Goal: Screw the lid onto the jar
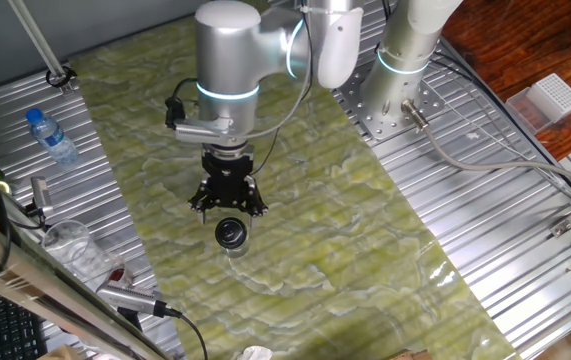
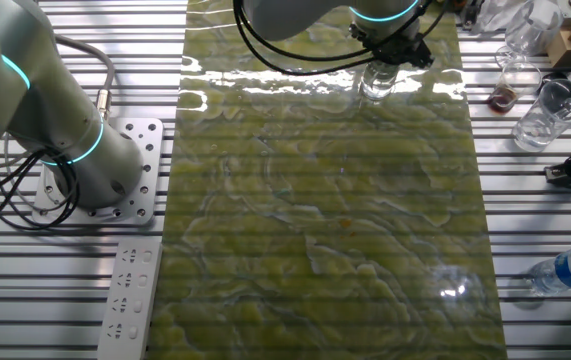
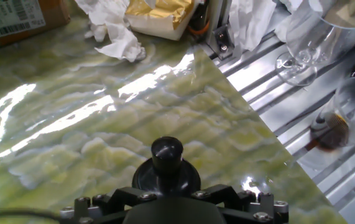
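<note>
The lid (image 1: 230, 233), a small black cap with a glossy top, sits on the small clear jar (image 1: 233, 250), which stands on the green marbled mat. My gripper (image 1: 228, 210) hangs tilted just behind it with a small gap; its black fingers are spread wider than the lid and hold nothing. From the other fixed view the jar (image 2: 376, 82) shows just below the gripper (image 2: 397, 55), and the lid is hard to make out. In the hand view the lid (image 3: 166, 151) shows as a dark round cap just past the black hand frame (image 3: 165, 208).
A blue-capped water bottle (image 1: 53, 138) and a clear cup (image 1: 70, 243) lie on the slatted metal left of the mat. Stemmed glasses (image 3: 301, 56) and crumpled paper (image 3: 115, 34) stand near the mat's edge. A second arm's base (image 1: 405, 60) is at the back.
</note>
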You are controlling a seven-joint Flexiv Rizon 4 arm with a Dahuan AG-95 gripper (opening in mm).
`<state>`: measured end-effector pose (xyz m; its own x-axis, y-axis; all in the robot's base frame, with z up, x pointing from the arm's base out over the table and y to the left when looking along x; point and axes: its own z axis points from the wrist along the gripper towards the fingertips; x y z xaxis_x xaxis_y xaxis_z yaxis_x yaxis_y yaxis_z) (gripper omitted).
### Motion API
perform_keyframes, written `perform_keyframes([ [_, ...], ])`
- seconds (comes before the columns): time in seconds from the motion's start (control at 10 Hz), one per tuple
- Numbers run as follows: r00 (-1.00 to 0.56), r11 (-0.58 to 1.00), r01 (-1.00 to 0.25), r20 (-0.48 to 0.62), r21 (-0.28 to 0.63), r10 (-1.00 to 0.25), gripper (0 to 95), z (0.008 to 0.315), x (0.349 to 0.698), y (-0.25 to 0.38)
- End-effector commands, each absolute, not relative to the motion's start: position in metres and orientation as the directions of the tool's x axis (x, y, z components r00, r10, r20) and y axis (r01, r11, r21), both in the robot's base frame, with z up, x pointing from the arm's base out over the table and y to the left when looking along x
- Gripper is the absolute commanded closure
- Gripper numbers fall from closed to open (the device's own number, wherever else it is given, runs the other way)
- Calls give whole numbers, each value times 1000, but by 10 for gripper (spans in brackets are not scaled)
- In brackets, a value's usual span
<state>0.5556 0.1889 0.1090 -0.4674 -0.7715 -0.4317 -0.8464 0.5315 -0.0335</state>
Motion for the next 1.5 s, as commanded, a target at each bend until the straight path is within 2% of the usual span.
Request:
perform_keyframes([
  [0.1, -467, 529, -848, -431, -30, -772, 0, 108, 555, 190],
  [0.9, -486, 533, -846, -412, 0, -771, 0, 97, 556, 195],
  [1.0, -487, 534, -845, -412, 0, -770, 190, 96, 557, 196],
  [1.3, -496, 542, -840, -409, 2, -766, 190, 92, 557, 200],
  [1.4, -496, 543, -840, -409, 3, -766, 380, 92, 557, 200],
  [1.5, -497, 543, -840, -409, 3, -765, 380, 92, 557, 200],
])
